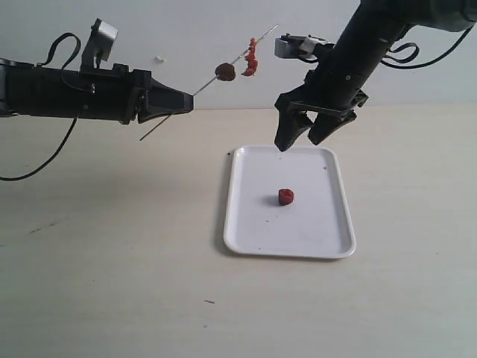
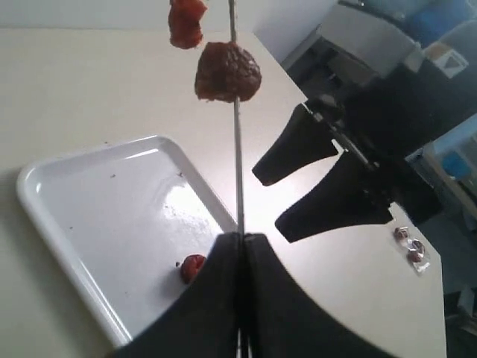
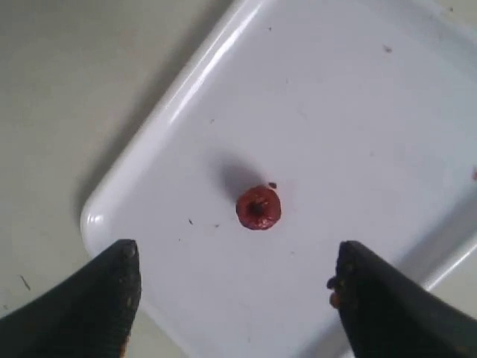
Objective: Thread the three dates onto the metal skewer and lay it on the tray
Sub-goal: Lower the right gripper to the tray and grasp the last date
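Pinching the metal skewer (image 2: pixel 238 164), left gripper (image 2: pixel 240 239) sits closed.

Pale beige tabletop (image 1: pixel 112 283), plain white wall (image 1: pixel 186 30) behind

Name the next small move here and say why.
Probably lower the open right hand onto the small wrinkled dark red date lying loose on the flat white plastic tray and close on it: the thin metal skewer in the shut left hand carries only two dates.
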Controlling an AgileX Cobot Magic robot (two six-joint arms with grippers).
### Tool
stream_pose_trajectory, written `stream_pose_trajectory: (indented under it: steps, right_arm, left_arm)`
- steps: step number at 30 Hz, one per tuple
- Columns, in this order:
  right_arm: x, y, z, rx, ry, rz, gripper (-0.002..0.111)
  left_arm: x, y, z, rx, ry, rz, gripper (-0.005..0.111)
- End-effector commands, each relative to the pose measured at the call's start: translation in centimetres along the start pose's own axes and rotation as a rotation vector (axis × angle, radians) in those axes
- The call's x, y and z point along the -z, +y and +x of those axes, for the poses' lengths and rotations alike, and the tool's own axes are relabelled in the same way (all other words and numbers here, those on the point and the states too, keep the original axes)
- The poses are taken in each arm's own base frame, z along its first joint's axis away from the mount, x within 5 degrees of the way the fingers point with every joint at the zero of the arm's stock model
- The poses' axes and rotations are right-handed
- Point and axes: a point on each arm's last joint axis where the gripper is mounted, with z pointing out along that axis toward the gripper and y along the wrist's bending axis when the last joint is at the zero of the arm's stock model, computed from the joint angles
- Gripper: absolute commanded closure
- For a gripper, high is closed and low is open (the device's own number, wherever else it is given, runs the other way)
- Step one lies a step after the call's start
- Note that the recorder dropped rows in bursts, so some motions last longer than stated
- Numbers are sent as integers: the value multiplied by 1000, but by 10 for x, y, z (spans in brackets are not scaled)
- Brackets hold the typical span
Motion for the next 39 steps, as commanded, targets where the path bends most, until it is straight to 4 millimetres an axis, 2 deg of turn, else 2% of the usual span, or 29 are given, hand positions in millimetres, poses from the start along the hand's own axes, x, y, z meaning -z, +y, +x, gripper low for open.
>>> stream_pose_trajectory:
  steps: [1, 5, 11, 15, 23, 28, 32, 39]
  right_arm:
    - [-12, 3, 11, -34, 59, 4, 38]
    - [-35, 10, 23, -21, 136, 53, 38]
    - [-49, 34, 9, 171, 63, 196, 38]
    - [-59, 30, 9, 195, 67, 200, 38]
    - [-93, 18, 15, 210, 139, 195, 39]
    - [-97, 15, 9, 227, 80, 216, 43]
    - [-97, 15, 9, 226, 80, 216, 43]
    - [-111, 11, 14, 219, 125, 203, 43]
  left_arm:
    - [6, 1, -7, 9, -35, -16, 107]
    - [6, 2, -8, 18, -42, -27, 107]
    - [6, 2, -8, 23, -43, -25, 107]
    - [6, 3, -8, 24, -47, -34, 107]
    - [6, 3, -8, 26, -51, -35, 107]
    - [6, 3, -8, 26, -51, -35, 107]
    - [6, 3, -8, 26, -51, -34, 107]
    - [6, 3, -8, 28, -50, -32, 107]
